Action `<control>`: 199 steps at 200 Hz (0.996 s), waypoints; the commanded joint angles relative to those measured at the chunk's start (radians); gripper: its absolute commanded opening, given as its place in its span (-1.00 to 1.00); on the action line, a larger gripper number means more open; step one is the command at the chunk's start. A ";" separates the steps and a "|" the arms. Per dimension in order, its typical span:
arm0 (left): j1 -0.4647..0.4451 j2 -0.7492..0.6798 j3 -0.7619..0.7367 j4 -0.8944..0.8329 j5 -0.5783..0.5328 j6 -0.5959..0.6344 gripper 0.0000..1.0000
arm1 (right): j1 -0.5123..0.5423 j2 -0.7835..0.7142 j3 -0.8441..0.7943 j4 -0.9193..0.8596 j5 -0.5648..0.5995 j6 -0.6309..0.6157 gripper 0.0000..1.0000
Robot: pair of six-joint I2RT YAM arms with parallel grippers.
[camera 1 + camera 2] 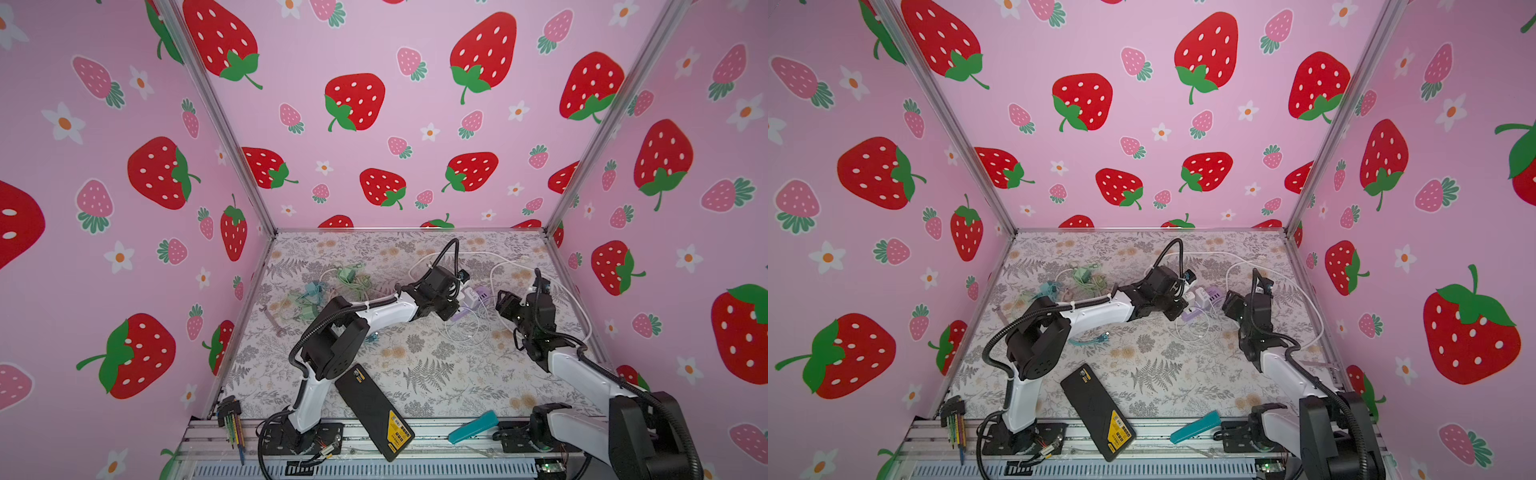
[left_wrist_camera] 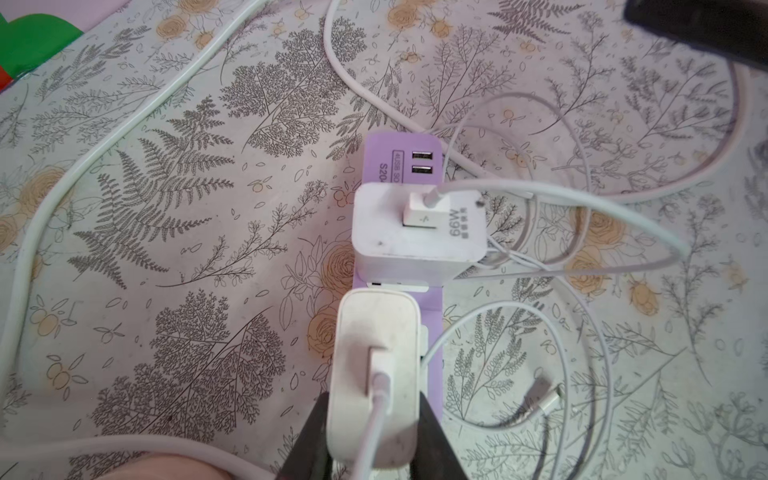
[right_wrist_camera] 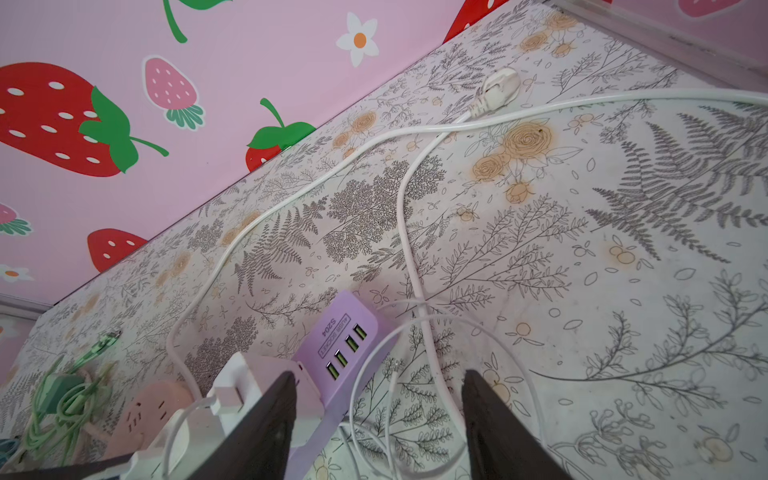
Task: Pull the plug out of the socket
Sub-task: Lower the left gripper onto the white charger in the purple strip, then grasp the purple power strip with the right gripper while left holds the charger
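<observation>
Top views: the left pincer [image 1: 455,309] is extended past the middle, down at the purple socket [image 1: 483,296] strip, right of centre on the table [image 1: 415,374]. The right pincer [image 1: 502,302] is held just beside the strip's other end. Loose white cables [image 1: 465,332] are coiled around the strip. Grip state cannot be read from here.

Left wrist: the white plug [image 2: 374,365] is clamped between the dark fingers [image 2: 307,440] of the left pincer [image 2: 373,405], one on each flank. The plug is positioned over the socket [image 2: 378,166]; whether it is fully seated cannot be told. A second adapter [image 2: 415,245], marked 66W, is plugged in next along, with a USB lead run out of it.

Right wrist: the right pincer [image 3: 378,376] jaws are held apart, nothing gripped. The socket's USB end [image 3: 340,345] is located between the fingers [image 3: 266,415]. One finger is overlapped with the strip; white cables on the table are shown between the strip and the other finger. Contact cannot be confirmed.
</observation>
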 commanded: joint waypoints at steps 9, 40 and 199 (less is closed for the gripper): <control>-0.004 -0.070 -0.083 0.028 -0.036 -0.014 -0.72 | -0.007 0.047 0.017 0.019 -0.044 0.012 0.30; -0.006 -0.125 -0.153 0.031 -0.032 -0.012 -0.73 | -0.007 0.121 0.050 0.015 -0.100 -0.006 0.29; -0.008 -0.178 -0.227 0.011 0.002 -0.053 -0.32 | 0.076 0.411 0.246 -0.033 -0.270 -0.148 0.29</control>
